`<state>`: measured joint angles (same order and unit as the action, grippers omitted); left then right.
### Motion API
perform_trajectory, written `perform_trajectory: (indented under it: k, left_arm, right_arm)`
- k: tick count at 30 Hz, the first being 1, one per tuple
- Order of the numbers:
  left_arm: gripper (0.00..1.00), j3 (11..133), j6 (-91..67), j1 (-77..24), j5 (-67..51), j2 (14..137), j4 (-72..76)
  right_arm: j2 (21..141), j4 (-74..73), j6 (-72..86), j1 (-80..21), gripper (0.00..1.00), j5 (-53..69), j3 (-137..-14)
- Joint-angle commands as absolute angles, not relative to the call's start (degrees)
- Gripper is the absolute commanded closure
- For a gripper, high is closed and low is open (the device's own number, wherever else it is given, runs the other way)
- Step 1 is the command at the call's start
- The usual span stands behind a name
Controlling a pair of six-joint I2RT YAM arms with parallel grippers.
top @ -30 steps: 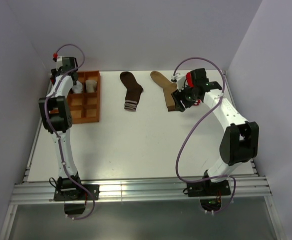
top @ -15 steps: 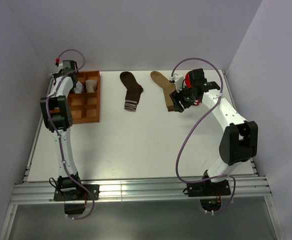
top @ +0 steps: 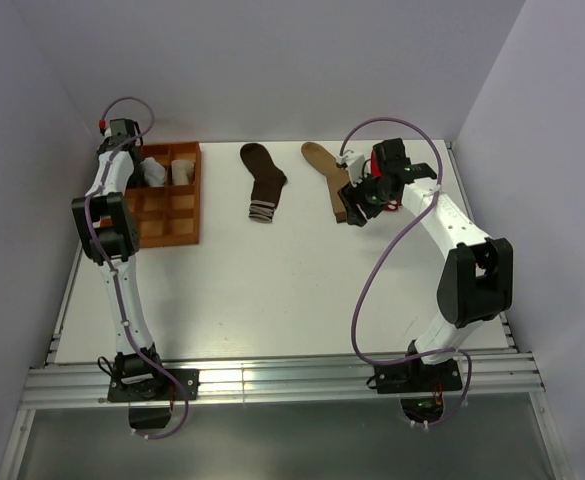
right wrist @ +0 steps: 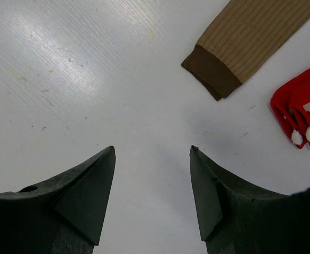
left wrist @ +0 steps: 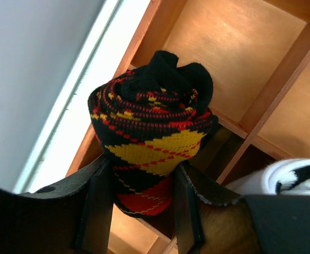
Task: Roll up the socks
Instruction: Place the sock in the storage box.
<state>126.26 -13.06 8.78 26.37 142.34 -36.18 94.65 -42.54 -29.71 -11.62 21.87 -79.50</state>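
A rolled black, yellow and red argyle sock [left wrist: 152,127] sits between the fingers of my left gripper [left wrist: 141,169], which is shut on it above the orange-brown tray [left wrist: 223,47] near the tray's left wall. A rolled white black-striped sock [left wrist: 298,177] lies in a compartment beside it. The dark brown striped-cuff sock [top: 263,180] and the tan sock [top: 330,172] lie flat at the back of the table. My right gripper [right wrist: 152,149] is open over bare table, just short of the tan sock's brown cuff [right wrist: 213,71]. A red sock with a white figure [right wrist: 303,111] lies to its right.
The gridded tray [top: 187,215] stands at the back left with two pale sock rolls [top: 168,172] in its far compartments. Grey walls close the table on the left, back and right. The right arm [top: 462,240] arches over the table's right side.
My left wrist has moved down over the tray, still holding the argyle roll. The right gripper has barely moved beside the tan sock's cuff.
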Motion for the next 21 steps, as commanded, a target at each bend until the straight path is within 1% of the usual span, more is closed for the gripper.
perform_trajectory:
  k: [1,5,14,17,19,20,21]
  left_arm:
    - [1.0,127.09,-17.13,9.93,14.35,145.98,-40.87]
    - [1.0,127.96,-19.16,11.07,10.56,146.95,-43.23]
    - [1.0,130.87,-21.26,11.86,10.63,150.2,-47.54]
    - [0.97,130.87,-22.32,12.04,9.76,149.68,-47.46]
    - [0.93,128.68,-22.24,12.13,9.05,147.93,-45.45]
    - [0.87,127.89,-22.15,12.04,8.97,147.4,-44.66]
    - [0.85,126.75,-22.15,12.13,9.14,146.87,-44.21]
  right_arm:
    - [94.66,-40.87,-30.41,-12.3,0.35,21.09,-80.42]
    - [94.4,-40.78,-30.5,-12.48,0.35,21.09,-80.33]
    - [94.48,-40.96,-30.85,-13.45,0.35,19.87,-80.07]
    - [94.57,-40.78,-31.11,-13.8,0.35,18.99,-79.98]
    - [94.22,-40.61,-31.11,-13.97,0.35,18.63,-79.81]
    - [94.22,-40.61,-31.11,-14.06,0.35,18.55,-79.8]
    - [94.22,-40.69,-31.11,-14.15,0.35,18.54,-79.8]
